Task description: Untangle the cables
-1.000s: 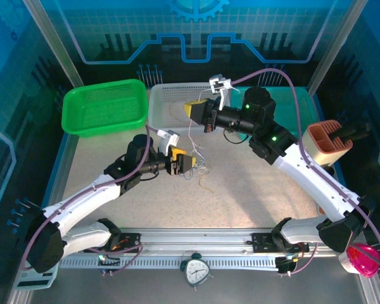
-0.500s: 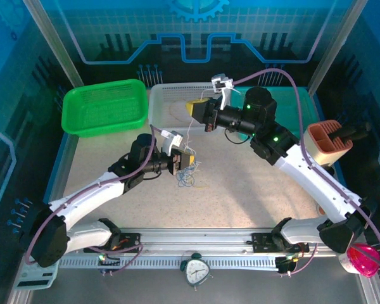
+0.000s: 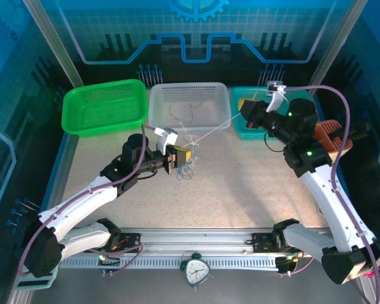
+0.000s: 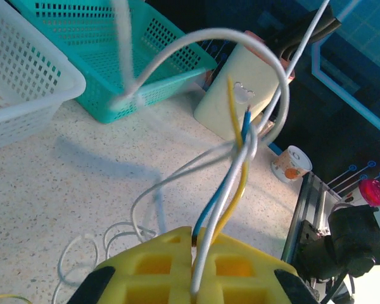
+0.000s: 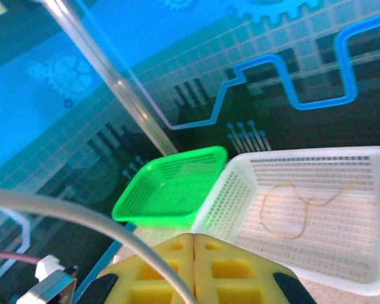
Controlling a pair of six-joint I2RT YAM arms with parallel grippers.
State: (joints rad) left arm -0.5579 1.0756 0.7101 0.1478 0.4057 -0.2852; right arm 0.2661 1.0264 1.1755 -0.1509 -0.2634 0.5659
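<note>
Left gripper (image 3: 185, 156) jaws clamp cables (image 4: 231, 183) (blue, yellow, white); right gripper (image 3: 244, 109) jaws pinch taut white strand (image 3: 212, 132).

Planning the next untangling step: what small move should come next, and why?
Probably draw the right gripper slightly farther from the left gripper. Both are shut, a white cable stretches between them, and it is knotted with a blue cable and a yellow cable just beyond the left pads.

Upper part of the frame, left to right, in one row: green basket (image 3: 104, 111), white basket (image 3: 156, 111), teal basket (image 3: 236, 111). Bottom centre: alarm clock (image 3: 197, 271).
</note>
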